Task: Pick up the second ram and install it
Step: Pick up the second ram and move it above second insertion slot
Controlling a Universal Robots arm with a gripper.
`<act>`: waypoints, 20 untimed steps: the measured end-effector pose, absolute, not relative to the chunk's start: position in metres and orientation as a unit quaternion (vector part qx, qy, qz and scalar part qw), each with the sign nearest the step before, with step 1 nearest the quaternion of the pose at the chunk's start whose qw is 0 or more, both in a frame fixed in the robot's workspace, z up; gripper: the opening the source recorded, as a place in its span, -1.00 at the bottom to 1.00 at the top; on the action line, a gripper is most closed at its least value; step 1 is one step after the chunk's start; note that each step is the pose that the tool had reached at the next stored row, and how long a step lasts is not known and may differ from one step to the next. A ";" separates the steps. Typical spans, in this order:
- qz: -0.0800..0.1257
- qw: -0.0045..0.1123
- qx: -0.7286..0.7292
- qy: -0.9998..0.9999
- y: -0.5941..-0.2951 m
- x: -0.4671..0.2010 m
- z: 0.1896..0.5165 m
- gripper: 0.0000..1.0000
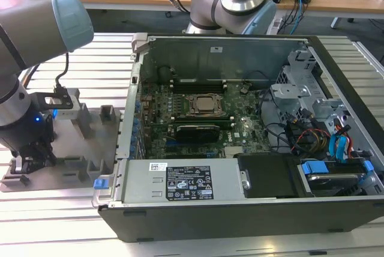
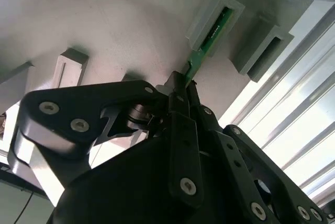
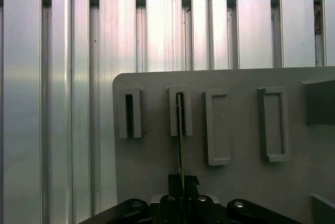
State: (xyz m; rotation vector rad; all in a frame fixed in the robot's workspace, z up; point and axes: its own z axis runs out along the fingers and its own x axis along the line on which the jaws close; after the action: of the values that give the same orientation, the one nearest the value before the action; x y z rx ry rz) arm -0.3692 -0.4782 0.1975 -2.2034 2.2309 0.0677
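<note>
claw [image 2: 183, 85] clamped shut on the second ram [image 2: 210, 34], a thin green stick standing on edge in a slotted block [image 2: 207, 10] near the edge of the grey tray [image 3: 246, 182]; black printed label [image 1: 189, 182] on the power supply [image 1: 141, 179].

The claw [image 2: 182, 89] pinches the green ram [image 2: 205, 44], its far end in a grey slotted holder [image 2: 202, 17]

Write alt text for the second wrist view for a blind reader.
The black hand is closed on one end of the second ram, a slim green board whose far end sits in a slotted grey holder on a grey plate.
</note>
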 end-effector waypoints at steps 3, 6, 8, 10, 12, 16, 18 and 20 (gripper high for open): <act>0.022 0.003 -0.703 0.711 -0.478 -0.369 0.217 -0.72; 0.022 0.003 -0.703 0.711 -0.478 -0.369 0.237 -0.72; 0.022 0.003 -0.703 0.711 -0.478 -0.369 0.249 -0.72; 0.022 0.003 -0.703 0.711 -0.478 -0.369 0.267 -0.72; 0.022 0.003 -0.703 0.711 -0.478 -0.369 0.274 -0.72; 0.022 0.003 -0.703 0.711 -0.478 -0.369 0.298 -0.72; 0.022 0.003 -0.703 0.711 -0.478 -0.369 0.307 -0.72; 0.022 0.003 -0.703 0.711 -0.478 -0.369 0.317 -0.72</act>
State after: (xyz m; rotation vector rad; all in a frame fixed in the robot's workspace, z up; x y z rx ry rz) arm -0.3693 -0.4782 0.3169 -2.2029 2.2305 0.0689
